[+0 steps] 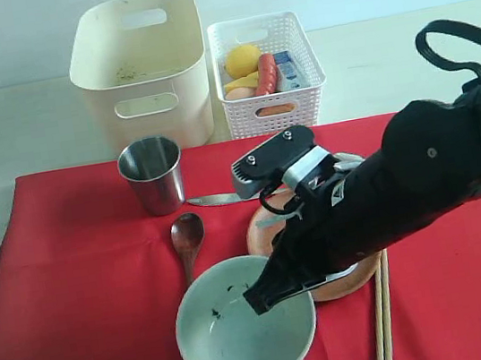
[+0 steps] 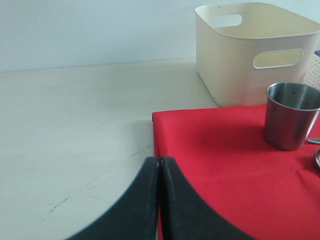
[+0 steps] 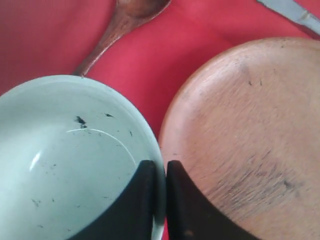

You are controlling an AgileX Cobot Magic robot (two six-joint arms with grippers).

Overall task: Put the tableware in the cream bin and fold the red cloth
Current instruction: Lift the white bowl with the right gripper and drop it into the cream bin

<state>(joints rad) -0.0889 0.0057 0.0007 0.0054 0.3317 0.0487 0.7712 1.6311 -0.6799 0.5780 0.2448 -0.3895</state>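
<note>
Pale green-white bowl (image 1: 219, 341) sits at lower centre of the exterior view on the red cloth (image 1: 80, 258), its inside flecked with dark specks. The right wrist view shows the right hand (image 3: 160, 167) pinching its rim, one finger inside, one on the round brown wooden plate's (image 3: 250, 125) side. The left wrist view alone shows the left hand (image 2: 160, 165), fingers pressed together, held well above the table.
</note>
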